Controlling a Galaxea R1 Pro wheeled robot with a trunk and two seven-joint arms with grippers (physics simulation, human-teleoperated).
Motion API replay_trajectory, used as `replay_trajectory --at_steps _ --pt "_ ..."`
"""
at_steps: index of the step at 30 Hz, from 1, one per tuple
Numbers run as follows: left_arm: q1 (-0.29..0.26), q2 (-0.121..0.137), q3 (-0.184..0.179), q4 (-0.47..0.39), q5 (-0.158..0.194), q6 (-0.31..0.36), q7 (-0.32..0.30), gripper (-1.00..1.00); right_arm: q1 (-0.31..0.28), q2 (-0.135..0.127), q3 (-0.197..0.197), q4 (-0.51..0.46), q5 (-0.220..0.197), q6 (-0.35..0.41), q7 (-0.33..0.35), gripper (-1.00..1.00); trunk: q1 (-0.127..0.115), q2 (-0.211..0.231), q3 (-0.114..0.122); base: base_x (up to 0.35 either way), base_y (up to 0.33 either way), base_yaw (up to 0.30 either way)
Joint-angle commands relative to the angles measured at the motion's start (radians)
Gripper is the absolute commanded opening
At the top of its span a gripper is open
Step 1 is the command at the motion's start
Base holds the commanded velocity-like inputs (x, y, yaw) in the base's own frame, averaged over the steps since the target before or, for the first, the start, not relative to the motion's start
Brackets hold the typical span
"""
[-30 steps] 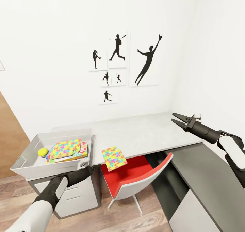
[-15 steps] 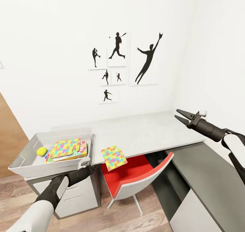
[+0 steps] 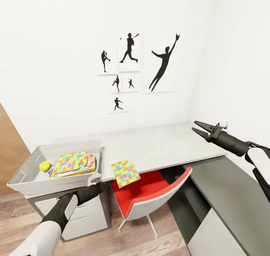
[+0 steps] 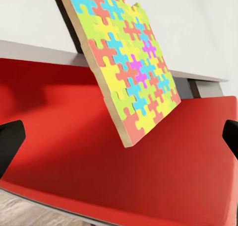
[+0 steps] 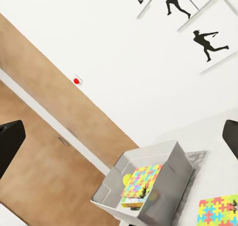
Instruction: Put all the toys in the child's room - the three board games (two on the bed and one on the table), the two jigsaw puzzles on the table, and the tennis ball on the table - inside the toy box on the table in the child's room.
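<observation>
So the one toy not put away yet is a jigsaw puzzle (image 3: 125,173), sitting low and centre in the head view, hanging tilted off the front edge of the grey bench (image 3: 157,145) right above the red chair (image 3: 150,192). It's a thin flat slab with a pale edge that looks like board or wood, and the top is all little yellow, blue, orange and green interlocking pieces. My guess is it's light and stiff, so it shouldn't flop, but the face looks smooth and it's barely perched there, so a nudge could tip it onto the seat. Pinching it across the thickness at the overhanging lower edge looks like the sane place to grab. The toy box (image 3: 22,175) is at lower left of the frame, a shallow light-grey bin with flared sides, already holding the tennis ball (image 3: 45,166) and a stack topped by the other puzzle (image 3: 70,162). The left gripper (image 3: 96,178) is down by the box's near corner with its jaws apart and nothing between them, going by the wrist view. The right gripper (image 3: 198,127) hangs at the right over the bench, jaws spread and empty.
</observation>
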Motion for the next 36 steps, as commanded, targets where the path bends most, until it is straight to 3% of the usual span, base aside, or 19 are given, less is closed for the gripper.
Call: replay_trajectory --at_steps 1,36 --pt "-0.001 -0.001 0.002 0.000 0.006 0.008 -0.002 1.00 -0.001 -0.001 0.001 0.000 -0.005 0.005 0.000 1.00 0.004 -0.008 -0.005 0.000 0.000 0.000" --pt "-0.008 -0.011 -0.001 -0.002 0.004 0.013 -0.002 1.00 0.000 0.003 0.001 0.000 -0.005 0.007 0.000 1.00 0.138 -0.253 -0.114 0.000 0.000 0.000"
